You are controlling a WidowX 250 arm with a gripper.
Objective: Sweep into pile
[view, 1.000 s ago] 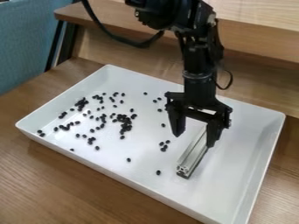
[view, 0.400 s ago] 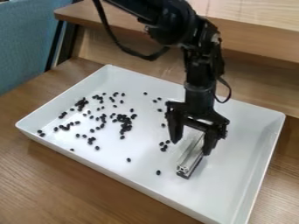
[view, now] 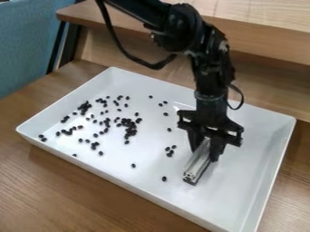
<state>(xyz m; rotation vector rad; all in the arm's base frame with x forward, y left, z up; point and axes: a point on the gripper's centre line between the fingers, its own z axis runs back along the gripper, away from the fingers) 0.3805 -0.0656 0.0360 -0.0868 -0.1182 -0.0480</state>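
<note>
My gripper hangs over the right half of the white tray, pointing down. It is shut on a silver metal bar, with one finger on each long side. The bar lies at a slant, its front end toward the tray's front side; its rear part is hidden by the gripper. Small black beans are scattered over the left and middle of the tray, with a denser cluster near the centre left. A few beans lie just left of the bar, and a single bean sits near its front end.
Raised walls surround the tray, which rests on a brown wooden table. A wooden ledge runs behind it, and a blue fabric surface stands at the upper left. A black cable hangs from the arm.
The gripper has come lower over the bar, and its fingers have moved from wide apart to closed against the bar's sides. Bar and beans look unmoved.
</note>
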